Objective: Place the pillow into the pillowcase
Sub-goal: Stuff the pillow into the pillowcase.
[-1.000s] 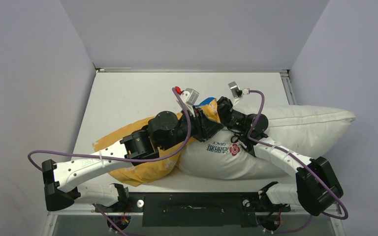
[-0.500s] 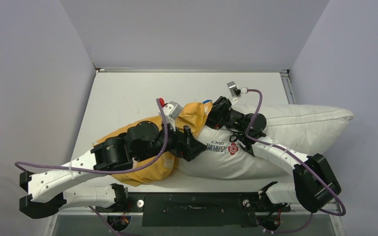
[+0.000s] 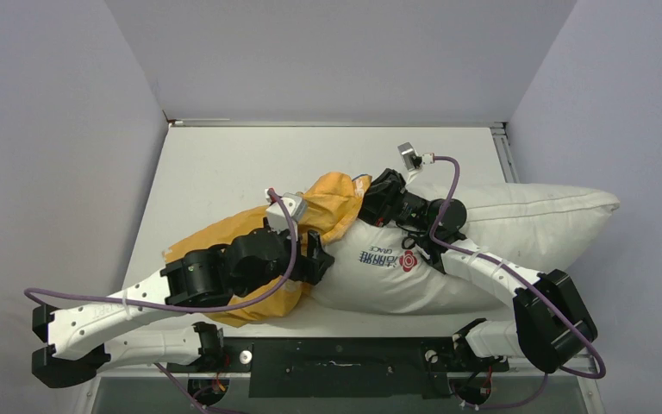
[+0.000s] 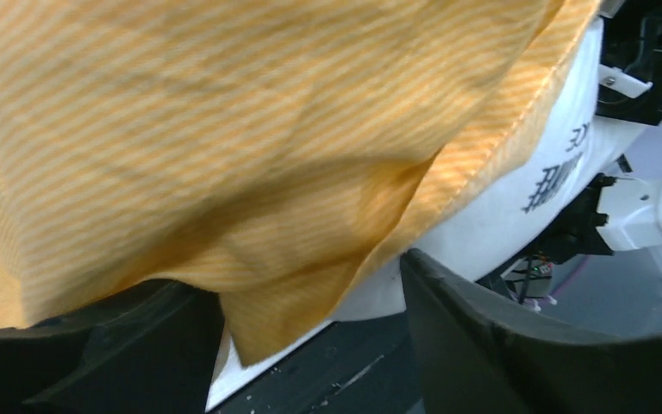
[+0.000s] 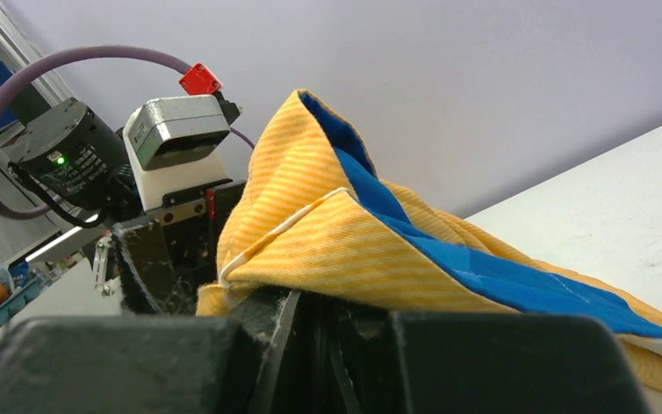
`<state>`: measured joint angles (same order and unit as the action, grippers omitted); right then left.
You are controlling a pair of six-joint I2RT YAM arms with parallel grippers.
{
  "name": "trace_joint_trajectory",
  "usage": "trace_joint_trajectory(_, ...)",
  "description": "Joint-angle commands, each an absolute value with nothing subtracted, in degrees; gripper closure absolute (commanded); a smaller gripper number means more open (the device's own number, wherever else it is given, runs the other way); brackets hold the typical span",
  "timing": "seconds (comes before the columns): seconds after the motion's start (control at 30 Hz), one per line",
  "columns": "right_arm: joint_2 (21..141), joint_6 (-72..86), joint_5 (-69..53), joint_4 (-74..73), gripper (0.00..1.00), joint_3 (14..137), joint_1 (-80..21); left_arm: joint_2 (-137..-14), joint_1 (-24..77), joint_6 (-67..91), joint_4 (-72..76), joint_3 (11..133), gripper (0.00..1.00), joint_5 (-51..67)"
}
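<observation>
The white pillow (image 3: 500,224) lies across the right half of the table, its printed end toward the middle. The orange pillowcase (image 3: 332,203) lies bunched at left, its open edge draped over that pillow end. My right gripper (image 3: 369,205) is shut on the pillowcase hem (image 5: 327,241), where orange and blue fabric rise from the closed jaws (image 5: 310,297). My left gripper (image 3: 323,257) stands open at the pillow's near-left end. In the left wrist view a flap of the pillowcase (image 4: 224,129) hangs loose between its spread fingers (image 4: 306,285), with the pillow (image 4: 500,207) behind.
The white table (image 3: 224,164) is walled in on the left, back and right. A black rail (image 3: 336,362) with both arm bases runs along the near edge. Purple cables loop off each arm. The pillow's far end reaches the right wall.
My left gripper has opened, let go of the pillowcase and drawn back to the near left. The raised fabric has settled over the pillow end. The right gripper has stayed shut.
</observation>
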<state>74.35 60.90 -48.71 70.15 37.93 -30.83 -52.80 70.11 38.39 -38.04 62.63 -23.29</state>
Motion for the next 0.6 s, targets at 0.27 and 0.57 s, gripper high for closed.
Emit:
trace_joint_trajectory(0.27,71.91,57.15,-45.74,65.26,0.95,39.85,-30.32,-55.46,72.36,32.21,-22.87,66.02,0.84,-18.07)
trace_joint_trajectory(0.57,71.65,56.16,-44.11,63.23,0.95,40.14,-30.23,-57.37,83.91,31.07,-27.63,70.58,0.84,-22.32)
